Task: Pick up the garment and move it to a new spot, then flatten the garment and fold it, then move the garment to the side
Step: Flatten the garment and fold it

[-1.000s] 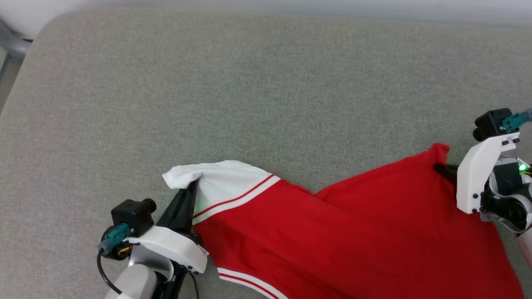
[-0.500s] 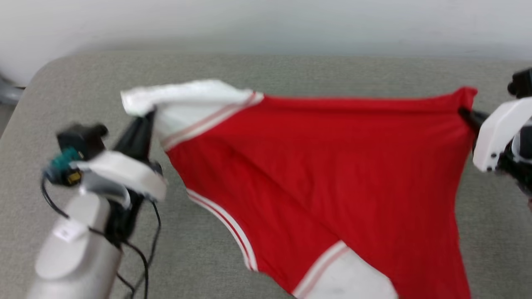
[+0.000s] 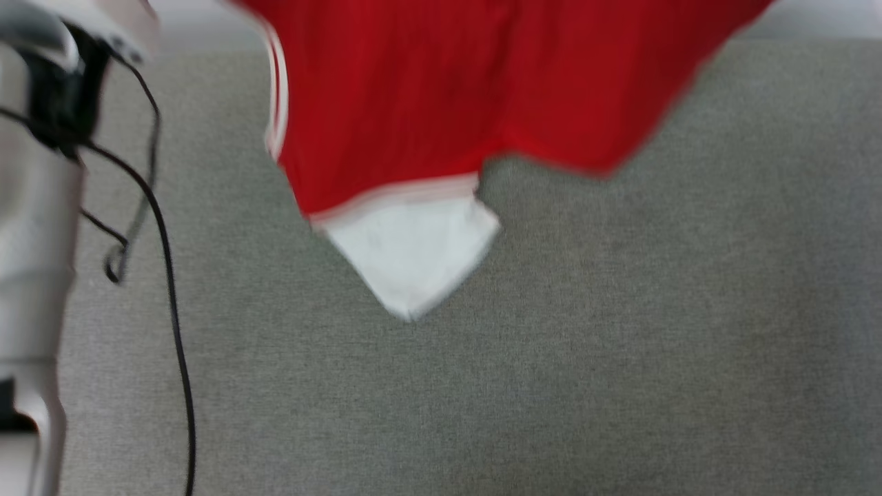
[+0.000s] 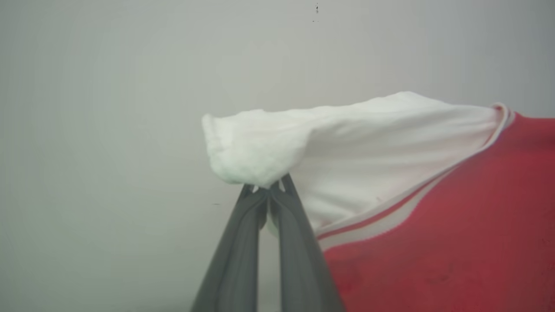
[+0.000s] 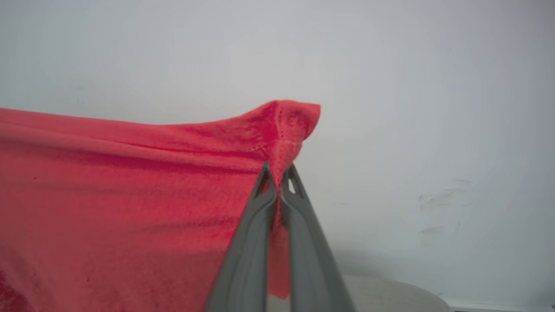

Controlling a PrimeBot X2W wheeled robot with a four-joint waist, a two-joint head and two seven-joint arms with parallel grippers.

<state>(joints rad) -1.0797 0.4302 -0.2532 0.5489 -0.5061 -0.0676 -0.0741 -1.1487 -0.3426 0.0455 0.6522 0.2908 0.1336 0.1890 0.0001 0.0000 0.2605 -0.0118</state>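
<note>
A second ago the garment (image 3: pixel 413 103) lay on the grey worktop (image 3: pixel 620 344). Now it hangs clear above the far edge, the left hand (image 4: pixel 269 190) clenched on its white sleeve (image 4: pixel 368 143) and the right hand (image 5: pixel 277 173) on a red corner. The lift looks done, so moving it comes next.

Pale forearm (image 3: pixel 31 241), black cables (image 3: pixel 170 289), dark grey two-fingered left hand (image 4: pixel 269 188)
</note>
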